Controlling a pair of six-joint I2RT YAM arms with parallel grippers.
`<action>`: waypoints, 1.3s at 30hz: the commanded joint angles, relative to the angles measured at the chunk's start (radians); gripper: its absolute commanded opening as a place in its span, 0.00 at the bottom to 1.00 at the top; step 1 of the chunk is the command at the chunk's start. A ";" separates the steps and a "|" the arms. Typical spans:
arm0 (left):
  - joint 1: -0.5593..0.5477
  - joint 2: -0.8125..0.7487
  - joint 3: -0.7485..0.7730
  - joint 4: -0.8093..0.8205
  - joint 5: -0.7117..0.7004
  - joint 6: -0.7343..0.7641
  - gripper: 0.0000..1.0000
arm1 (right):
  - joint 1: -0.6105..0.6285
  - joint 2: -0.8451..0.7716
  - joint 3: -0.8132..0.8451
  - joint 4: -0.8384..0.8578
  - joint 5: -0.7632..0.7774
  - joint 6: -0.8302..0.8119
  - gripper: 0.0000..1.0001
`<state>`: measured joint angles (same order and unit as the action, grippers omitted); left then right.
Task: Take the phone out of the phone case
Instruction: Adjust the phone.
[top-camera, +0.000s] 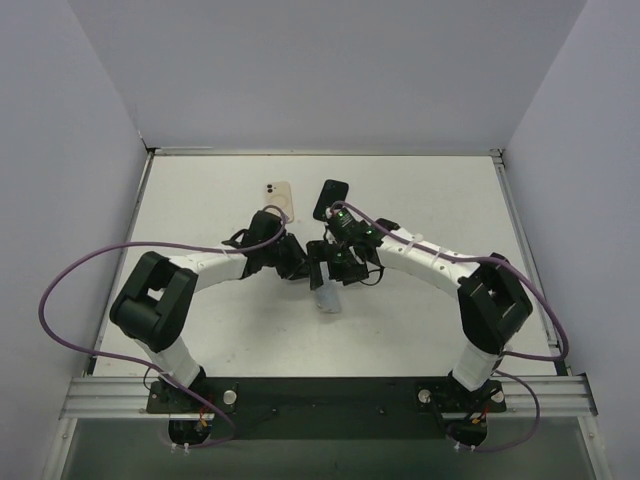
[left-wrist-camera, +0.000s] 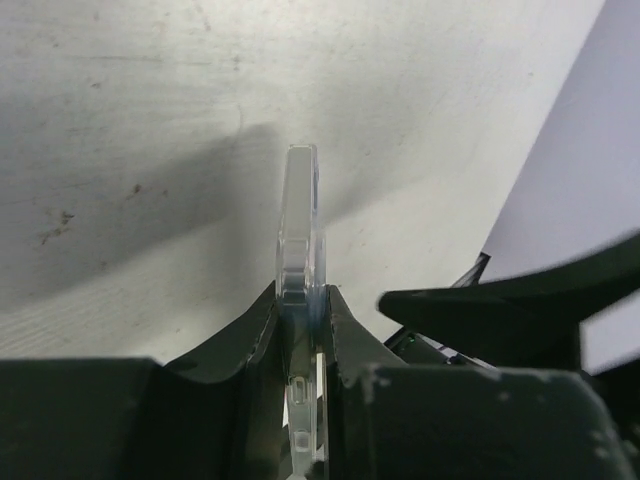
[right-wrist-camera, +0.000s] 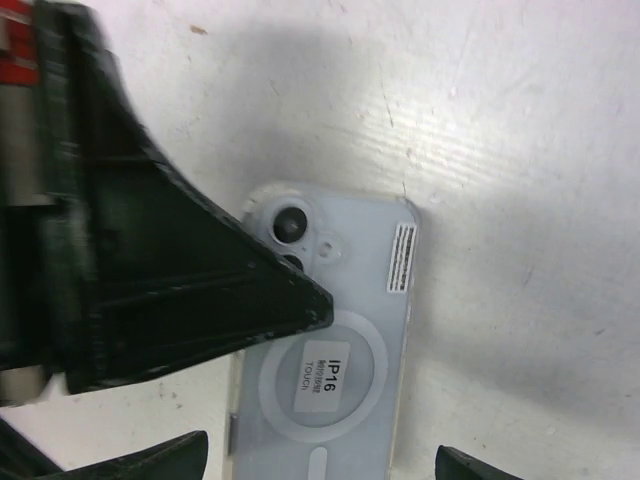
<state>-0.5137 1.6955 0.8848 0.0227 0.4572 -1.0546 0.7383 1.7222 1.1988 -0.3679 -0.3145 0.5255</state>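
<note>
Two tools on one phone case right now. Left tool is clamped across the case's flat faces, which show edge-on in its own camera. Right tool is spread wide with nothing in it, facing the back of the case, whose long axis runs straight into the gap between its fingers. Camera lenses show through, so I'd guess the phone is inside. Right arm's the free one to work it out.

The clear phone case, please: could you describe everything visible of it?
The clear phone case is translucent, glossy plastic with rounded corners, a white ring and an IP16 sticker on its back, dark camera lenses at one corner. The left gripper pinches its edge; a finger of that gripper crosses before it.
</note>
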 joint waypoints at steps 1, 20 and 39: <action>-0.009 -0.011 0.077 -0.170 -0.046 0.016 0.00 | 0.094 -0.079 0.109 -0.118 0.370 -0.111 0.88; 0.012 -0.013 0.230 -0.388 -0.114 -0.004 0.00 | 0.319 0.080 0.203 -0.166 0.666 -0.084 0.65; 0.021 -0.020 0.289 -0.500 -0.152 -0.035 0.00 | 0.354 0.149 0.219 -0.186 0.841 -0.047 0.00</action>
<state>-0.4999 1.7008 1.1408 -0.4461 0.2829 -1.0248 1.1053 1.8637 1.3872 -0.4763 0.4427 0.4324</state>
